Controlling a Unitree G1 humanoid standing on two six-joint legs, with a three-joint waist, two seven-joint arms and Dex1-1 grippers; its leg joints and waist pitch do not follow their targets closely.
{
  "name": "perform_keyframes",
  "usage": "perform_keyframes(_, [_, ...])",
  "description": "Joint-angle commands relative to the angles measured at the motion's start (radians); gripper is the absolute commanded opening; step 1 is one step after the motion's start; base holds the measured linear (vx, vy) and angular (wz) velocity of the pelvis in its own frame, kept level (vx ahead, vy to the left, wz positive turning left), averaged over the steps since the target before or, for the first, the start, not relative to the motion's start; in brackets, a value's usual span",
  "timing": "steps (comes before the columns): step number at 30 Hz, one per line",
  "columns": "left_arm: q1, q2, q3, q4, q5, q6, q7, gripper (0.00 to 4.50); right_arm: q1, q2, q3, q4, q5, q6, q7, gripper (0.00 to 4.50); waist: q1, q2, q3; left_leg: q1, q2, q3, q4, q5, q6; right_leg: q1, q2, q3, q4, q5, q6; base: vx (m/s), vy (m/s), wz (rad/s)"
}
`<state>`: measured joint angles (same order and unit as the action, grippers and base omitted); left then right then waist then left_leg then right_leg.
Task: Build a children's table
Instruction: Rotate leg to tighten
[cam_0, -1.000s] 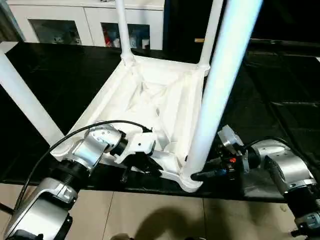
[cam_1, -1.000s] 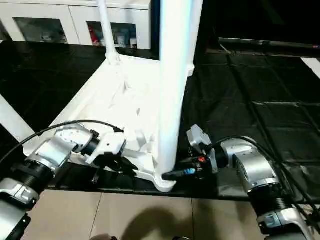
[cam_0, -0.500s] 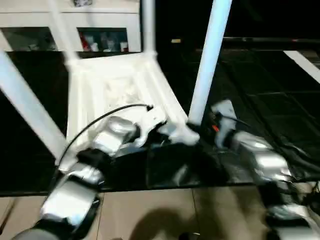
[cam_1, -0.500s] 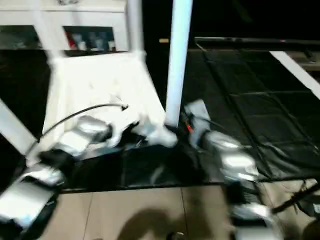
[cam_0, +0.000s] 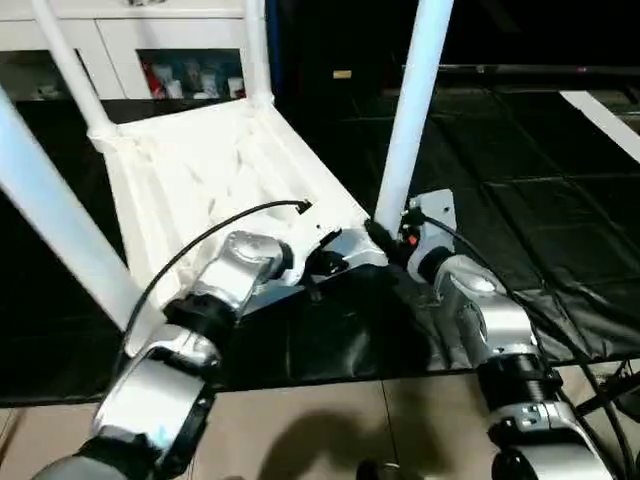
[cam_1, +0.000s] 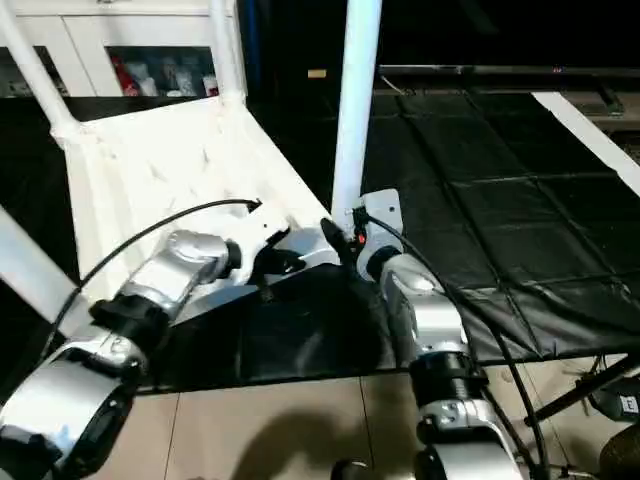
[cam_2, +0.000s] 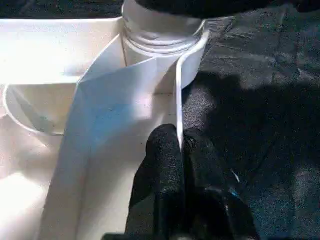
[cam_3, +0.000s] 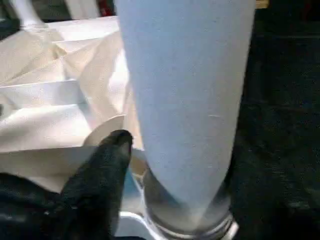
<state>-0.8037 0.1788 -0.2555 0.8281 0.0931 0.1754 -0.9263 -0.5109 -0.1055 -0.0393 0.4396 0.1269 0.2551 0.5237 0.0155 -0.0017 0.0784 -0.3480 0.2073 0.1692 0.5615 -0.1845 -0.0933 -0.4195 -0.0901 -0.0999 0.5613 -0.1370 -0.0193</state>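
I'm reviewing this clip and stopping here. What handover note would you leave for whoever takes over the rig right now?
Left gripper: shut on the thin rim of the table top, next to the near-right corner socket.
Right gripper: at the base of the near-right leg; grip unclear.
Position: the top lies upside down on the black cloth.
Done: all four legs stand up from the corner sockets.
Left: probably check that the near-right leg is fully seated, then turn the table onto its legs.
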Motion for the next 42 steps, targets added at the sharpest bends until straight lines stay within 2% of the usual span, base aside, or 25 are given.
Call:
perform_keyframes(1, [0.038, 0.009, -0.056, -0.04, -0.004, -0.072, -0.121, 0.0, 0.023, -0.004, 0.1, -0.018, 0.046, 0.028, 0.164, 3.31, 0.012, -0.003, -0.058, -0.015, 0.011, 0.003, -0.062, -0.206, 0.106, 0.069, -0.051, 0.046, -0.065, -0.313, -0.198, 0.0, 0.0, 0.0])
perform_keyframes(2, [0.065, 0.038, -0.072, -0.067, -0.012, -0.108, -0.197, 0.0, 0.037, -0.051, 0.107, -0.043, 0.07, 0.046, 0.254, 3.56, 0.015, 0.0, -0.061, -0.007, 0.013, 0.006, -0.06, -0.202, 0.113, 0.065, -0.05, 0.047, -0.065, -0.285, -0.215, 0.0, 0.0, 0.0])
perform_keyframes(3, [0.065, 0.038, -0.072, -0.067, -0.012, -0.108, -0.197, 0.0, 0.037, -0.051, 0.107, -0.043, 0.07, 0.046, 0.254, 3.6, 0.016, 0.0, -0.06, -0.006, 0.015, 0.007, -0.06, -0.201, 0.118, 0.065, -0.051, 0.047, -0.063, -0.279, -0.221, 0.0, 0.0, 0.0])
perform_keyframes(4, [0.09, 0.075, -0.094, -0.088, -0.01, -0.14, -0.265, 0.0, 0.055, -0.121, 0.124, -0.069, 0.082, 0.033, 0.372, 3.62, 0.023, 0.003, -0.061, -0.006, 0.017, 0.007, -0.059, -0.185, 0.127, 0.067, -0.05, 0.048, -0.059, -0.255, -0.231, 0.0, 0.0, 0.0])
perform_keyframes(5, [0.096, 0.086, -0.103, -0.092, -0.006, -0.154, -0.281, 0.0, 0.06, -0.14, 0.13, -0.076, 0.083, 0.027, 0.403, 3.62, 0.026, 0.003, -0.063, -0.008, 0.018, 0.007, -0.058, -0.175, 0.133, 0.069, -0.05, 0.048, -0.055, -0.236, -0.235, 0.0, 0.0, 0.0])
perform_keyframes(7, [0.111, 0.112, -0.119, -0.102, -0.002, -0.187, -0.325, 0.0, 0.068, -0.194, 0.139, -0.088, 0.088, 0.017, 0.49, 3.98, 0.038, 0.007, -0.063, 0.0, 0.025, 0.011, -0.057, -0.15, 0.133, 0.06, -0.047, 0.05, -0.047, -0.176, -0.263, 0.0, 0.0, 0.0])
perform_keyframes(8, [0.117, 0.12, -0.123, -0.108, -0.005, -0.198, -0.344, 0.0, 0.07, -0.213, 0.141, -0.091, 0.092, 0.015, 0.521, 3.98, 0.044, 0.009, -0.065, -0.001, 0.026, 0.009, -0.057, -0.148, 0.132, 0.064, -0.048, 0.048, -0.042, -0.168, -0.267, 0.0, 0.0, 0.0])
perform_keyframes(12, [0.135, 0.149, -0.138, -0.142, -0.021, -0.217, -0.421, 0.0, 0.07, -0.28, 0.144, -0.098, 0.112, 0.015, 0.638, 4.43, 0.059, 0.003, -0.063, 0.001, 0.028, 0.015, -0.056, -0.162, 0.123, 0.063, -0.05, 0.051, -0.041, -0.18, -0.27, 0.0, 0.0, 0.0])
perform_keyframes(15, [0.152, 0.178, -0.158, -0.174, -0.026, -0.247, -0.497, 0.0, 0.066, -0.332, 0.161, -0.103, 0.134, 0.017, 0.738, 4.49, 0.068, 0.003, -0.064, 0.0, 0.029, 0.014, -0.056, -0.166, 0.119, 0.065, -0.053, 0.052, -0.04, -0.199, -0.262, 0.0, 0.0, 0.0])
perform_keyframes(18, [0.173, 0.21, -0.197, -0.218, -0.021, -0.28, -0.579, 0.0, 0.052, -0.376, 0.197, -0.099, 0.129, -0.026, 0.835, 4.49, 0.074, 0.001, -0.066, 0.0, 0.029, 0.014, -0.055, -0.16, 0.115, 0.064, -0.054, 0.053, -0.038, -0.202, -0.259, 0.0, 0.0, 0.0])
perform_keyframes(20, [0.178, 0.217, -0.207, -0.228, -0.019, -0.285, -0.596, 0.0, 0.047, -0.382, 0.208, -0.095, 0.123, -0.04, 0.859, 4.49, 0.074, -0.002, -0.065, -0.003, 0.028, 0.014, -0.055, -0.164, 0.112, 0.065, -0.054, 0.052, -0.04, -0.224, -0.251, 0.0, 0.0, 0.0])
perform_keyframes(22, [0.181, 0.221, -0.217, -0.237, -0.014, -0.293, -0.607, 0.0, 0.045, -0.386, 0.217, -0.096, 0.128, -0.037, 0.89, 4.49, 0.076, -0.001, -0.066, -0.001, 0.029, 0.014, -0.055, -0.169, 0.106, 0.064, -0.056, 0.053, -0.04, -0.237, -0.248, 0.0, 0.0, 0.0])
perform_keyframes(23, [0.184, 0.224, -0.225, -0.245, -0.011, -0.299, -0.616, 0.0, 0.045, -0.388, 0.227, -0.097, 0.133, -0.038, 0.919, 4.49, 0.076, -0.005, -0.066, -0.001, 0.028, 0.014, -0.054, -0.171, 0.106, 0.064, -0.055, 0.054, -0.041, -0.243, -0.247, 0.0, 0.0, 0.0])
perform_keyframes(24, [0.186, 0.227, -0.232, -0.252, -0.007, -0.303, -0.62, 0.0, 0.044, -0.388, 0.235, -0.099, 0.139, -0.029, 0.94, 4.32, 0.077, -0.003, -0.066, -0.001, 0.029, 0.014, -0.054, -0.17, 0.107, 0.062, -0.055, 0.054, -0.04, -0.243, -0.248, 0.0, 0.0, 0.0])
perform_keyframes(26, [0.189, 0.23, -0.238, -0.265, -0.006, -0.307, -0.627, 0.0, 0.04, -0.386, 0.246, -0.095, 0.148, -0.016, 0.966, 4.32, 0.077, -0.007, -0.063, -0.001, 0.029, 0.015, -0.054, -0.178, 0.104, 0.06, -0.054, 0.056, -0.041, -0.259, -0.246, 0.0, 0.0, 0.0])
perform_keyframes(27, [0.19, 0.231, -0.239, -0.27, -0.007, -0.308, -0.629, 0.0, 0.038, -0.384, 0.249, -0.093, 0.151, -0.011, 0.973, 4.1, 0.077, -0.006, -0.063, -0.001, 0.029, 0.013, -0.054, -0.187, 0.098, 0.06, -0.055, 0.056, -0.04, -0.275, -0.243, 0.0, 0.0, 0.0])
perform_keyframes(32, [0.198, 0.235, -0.242, -0.296, -0.011, -0.305, -0.635, 0.0, 0.032, -0.385, 0.272, -0.096, 0.172, 0.033, 1.027, 3.84, 0.077, -0.01, -0.065, -0.004, 0.027, 0.012, -0.053, -0.176, 0.092, 0.064, -0.055, 0.055, -0.039, -0.296, -0.226, 0.0, 0.0, 0.0])
perform_keyframes(34, [0.201, 0.236, -0.243, -0.302, -0.013, -0.303, -0.637, 0.0, 0.033, -0.388, 0.277, -0.102, 0.177, 0.047, 1.044, 3.68, 0.078, -0.009, -0.066, -0.004, 0.028, 0.011, -0.052, -0.166, 0.095, 0.064, -0.056, 0.055, -0.037, -0.284, -0.228, 0.0, 0.0, 0.0])
perform_keyframes(35, [0.202, 0.237, -0.244, -0.305, -0.014, -0.303, -0.638, 0.0, 0.033, -0.389, 0.278, -0.103, 0.178, 0.051, 1.052, 3.58, 0.079, -0.008, -0.069, -0.004, 0.029, 0.011, -0.05, -0.143, 0.1, 0.064, -0.054, 0.055, -0.031, -0.236, -0.242, 0.0, 0.0, 0.0])
perform_keyframes(36, [0.202, 0.237, -0.244, -0.305, -0.014, -0.303, -0.638, 0.0, 0.033, -0.389, 0.278, -0.103, 0.178, 0.051, 1.052, 3.58, 0.079, -0.008, -0.069, -0.004, 0.029, 0.011, -0.05, -0.143, 0.1, 0.064, -0.054, 0.055, -0.031, -0.236, -0.242, 0.0, 0.0, 0.0])
perform_keyframes(38, [0.204, 0.242, -0.245, -0.309, -0.015, -0.304, -0.641, 0.0, 0.034, -0.395, 0.279, -0.101, 0.181, 0.054, 1.062, 3.38, 0.079, -0.008, -0.072, -0.005, 0.027, 0.012, -0.047, -0.121, 0.113, 0.065, -0.052, 0.055, -0.024, -0.172, -0.263, 0.0, 0.0, 0.0])
perform_keyframes(42, [0.205, 0.245, -0.246, -0.309, -0.016, -0.305, -0.64, 0.0, 0.035, -0.398, 0.28, -0.101, 0.184, 0.059, 1.068, 3.17, 0.081, -0.008, -0.07, -0.006, 0.026, 0.012, -0.047, -0.13, 0.115, 0.067, -0.053, 0.055, -0.026, -0.181, -0.264, 0.0, 0.0, 0.0])
